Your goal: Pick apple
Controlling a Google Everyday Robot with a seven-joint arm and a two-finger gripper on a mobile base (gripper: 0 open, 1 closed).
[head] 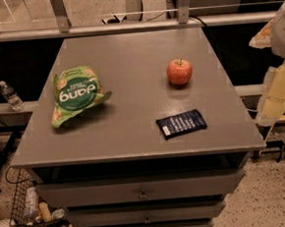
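Note:
The apple (179, 71) is small, round and red-orange with a short dark stem. It stands upright on the grey table top (128, 52), right of centre and towards the back. My gripper (275, 91) shows as pale white and yellowish parts at the right edge of the view. It is beyond the table's right side, well apart from the apple and a little nearer than it. Nothing touches the apple.
A green snack bag (77, 93) lies on the left of the table. A dark blue packet (181, 123) lies in front of the apple. Drawers (141, 189) face me below the top. A water bottle (10, 96) stands on a ledge at the left, and there is clutter on the floor (37, 222).

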